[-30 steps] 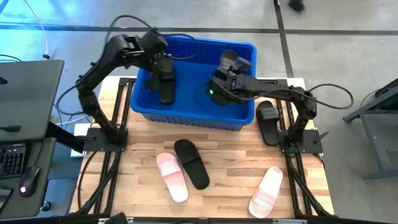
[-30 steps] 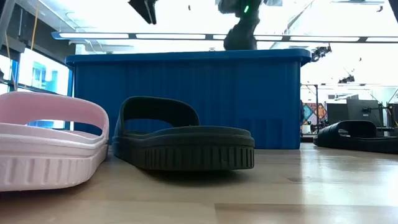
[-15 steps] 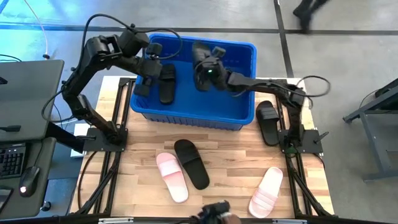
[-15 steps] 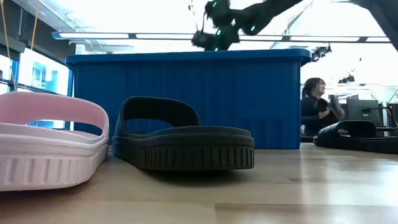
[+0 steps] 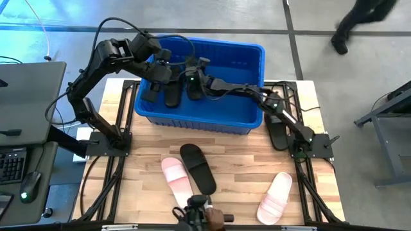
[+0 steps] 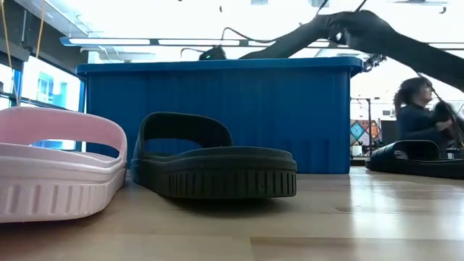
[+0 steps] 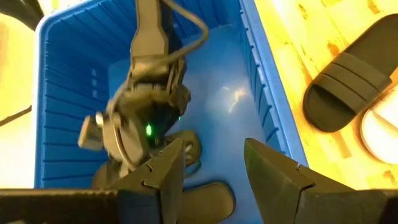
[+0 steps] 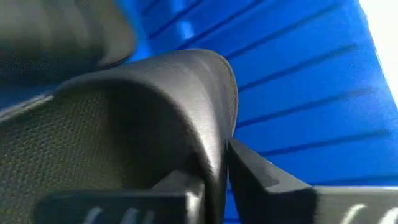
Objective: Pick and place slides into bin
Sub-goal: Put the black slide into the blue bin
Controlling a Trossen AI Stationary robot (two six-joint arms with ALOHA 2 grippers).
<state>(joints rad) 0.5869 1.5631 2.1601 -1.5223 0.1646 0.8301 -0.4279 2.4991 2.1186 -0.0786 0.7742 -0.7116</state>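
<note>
the right gripper (image 5: 192, 86) reaches deep into the bin (image 5: 253, 122) at the table's far edge, fingers clamped on a black slide's (image 8: 155, 112) strap to lower it beside another black slide (image 5: 172, 86), while the left gripper (image 7: 211, 168) hovers there, fingers wide and empty.

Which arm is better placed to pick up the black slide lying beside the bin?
Probably the left. Its hand is open and empty over the bin, while the right hand grips a slide there.
</note>
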